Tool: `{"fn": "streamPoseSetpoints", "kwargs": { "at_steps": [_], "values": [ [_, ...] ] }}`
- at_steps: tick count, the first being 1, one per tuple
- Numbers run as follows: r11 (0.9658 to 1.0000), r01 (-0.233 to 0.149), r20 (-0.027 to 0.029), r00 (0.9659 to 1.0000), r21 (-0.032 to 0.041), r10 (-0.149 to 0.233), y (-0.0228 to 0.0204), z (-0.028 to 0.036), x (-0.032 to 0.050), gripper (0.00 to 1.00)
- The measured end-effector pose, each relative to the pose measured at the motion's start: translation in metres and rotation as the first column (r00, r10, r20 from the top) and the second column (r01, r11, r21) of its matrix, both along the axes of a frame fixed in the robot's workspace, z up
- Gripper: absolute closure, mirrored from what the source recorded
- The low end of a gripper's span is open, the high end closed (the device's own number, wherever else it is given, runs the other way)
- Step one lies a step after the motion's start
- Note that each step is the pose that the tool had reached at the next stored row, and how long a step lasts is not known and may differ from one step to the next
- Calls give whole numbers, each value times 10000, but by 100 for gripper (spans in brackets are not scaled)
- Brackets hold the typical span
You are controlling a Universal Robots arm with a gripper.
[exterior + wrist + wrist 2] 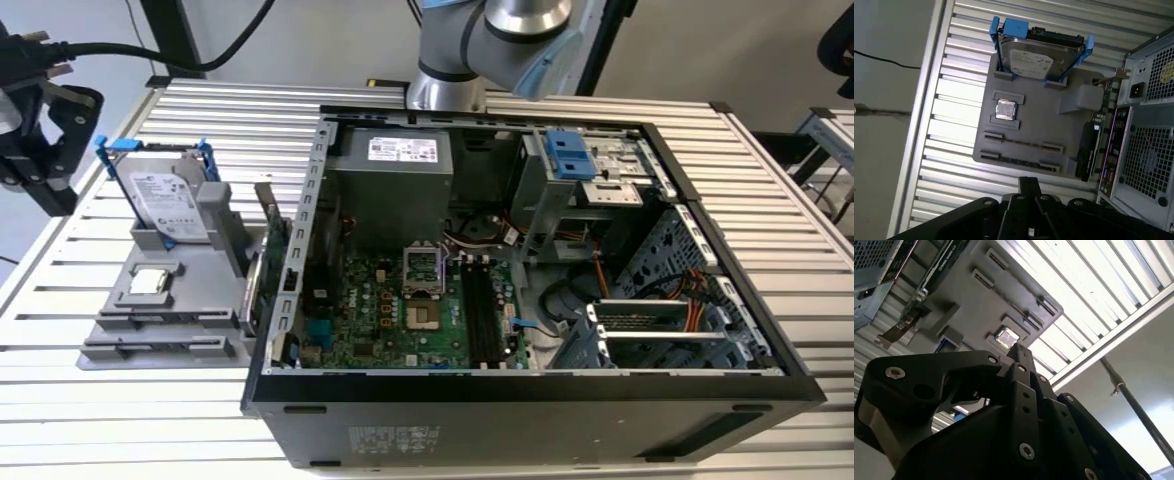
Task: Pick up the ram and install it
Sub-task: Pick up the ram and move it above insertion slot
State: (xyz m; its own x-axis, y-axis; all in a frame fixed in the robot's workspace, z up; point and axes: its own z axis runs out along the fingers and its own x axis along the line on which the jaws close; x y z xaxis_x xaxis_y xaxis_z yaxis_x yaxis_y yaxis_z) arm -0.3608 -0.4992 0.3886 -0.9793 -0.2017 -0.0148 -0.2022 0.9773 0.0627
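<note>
The ram (1019, 161) is a thin dark stick standing edge-on in a long slot of the grey fixture (1054, 127); in the exterior view the ram (150, 345) sits at the fixture's near edge. My black gripper (51, 195) hangs in the air at the exterior view's far left, apart from the fixture (200, 300). In the first wrist view the gripper (1029, 185) points toward the fixture's ram slots from outside its edge. The second wrist view has the gripper (1021, 352) just short of the fixture (979, 300). I see nothing in its grasp.
On the fixture stand a silver hard drive in a blue bracket (167, 200), a small square chip (150, 282) and an upright green expansion card (274, 255). The open computer case (534, 385) lies on the exterior view's right, its motherboard's black slots (481, 315) exposed. The slatted table (80, 410) carries everything.
</note>
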Motion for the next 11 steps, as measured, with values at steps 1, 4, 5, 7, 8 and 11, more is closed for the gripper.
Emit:
{"fn": "streamPoseSetpoints", "kwargs": {
  "at_steps": [1,4,5,7,8,11],
  "values": [
    [9999,-144,0,9999,0,144,0,0,0,100],
    [9984,-563,0,9984,0,563,0,0,0,100],
    [9976,-692,0,9976,0,692,0,1,0,100],
    [9955,-943,0,9955,0,943,0,1,0,100],
    [9943,-1067,0,9943,0,1067,0,1,0,100],
    [9891,-1472,0,9891,0,1472,0,2,0,100]
  ]
}}
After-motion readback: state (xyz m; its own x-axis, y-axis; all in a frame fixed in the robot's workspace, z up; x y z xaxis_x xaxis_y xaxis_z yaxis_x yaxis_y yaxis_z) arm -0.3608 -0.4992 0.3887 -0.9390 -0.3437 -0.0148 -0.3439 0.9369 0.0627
